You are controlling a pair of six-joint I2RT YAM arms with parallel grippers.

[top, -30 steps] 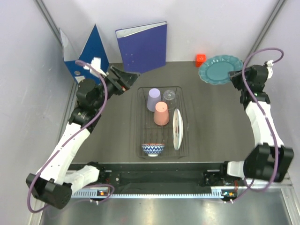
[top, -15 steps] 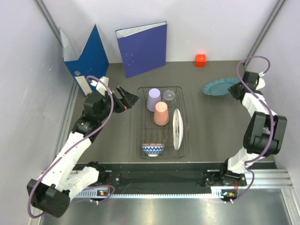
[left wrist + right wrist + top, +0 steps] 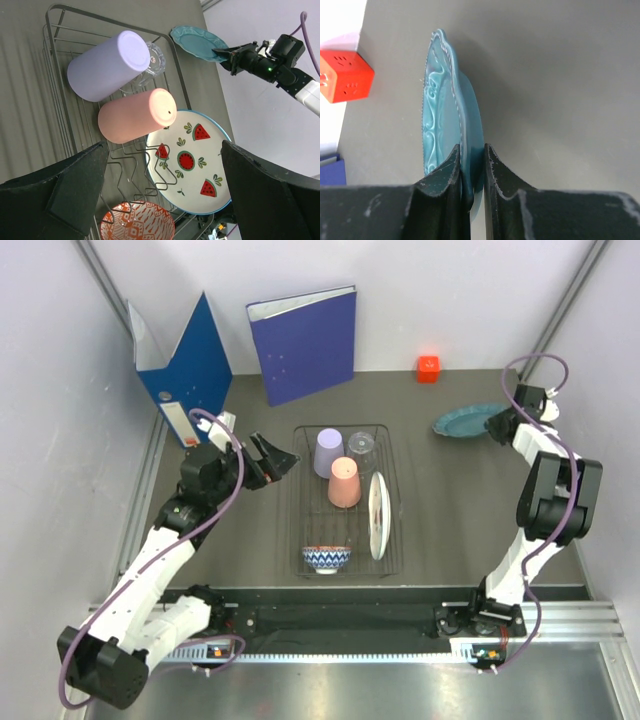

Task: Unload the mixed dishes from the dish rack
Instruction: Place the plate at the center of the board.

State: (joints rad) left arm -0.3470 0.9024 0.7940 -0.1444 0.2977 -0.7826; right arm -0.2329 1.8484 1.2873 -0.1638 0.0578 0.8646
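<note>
While the right gripper pinches the teal scalloped plate at two o'clock, outside the dish rack, the rack's still loaded. Pink cup, lavender cup, tumbler, bowl and white plate sit racked; left gripper gapes open at ten o'clock.

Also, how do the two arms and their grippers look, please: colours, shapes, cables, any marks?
Both arms have white links between bulky black joints. A purple cable loops along the left arm, and a second one runs along the right arm. The left gripper and the right gripper are black, with broad wedge-shaped fingers. The right one's fingers show whitish scuffs.
</note>
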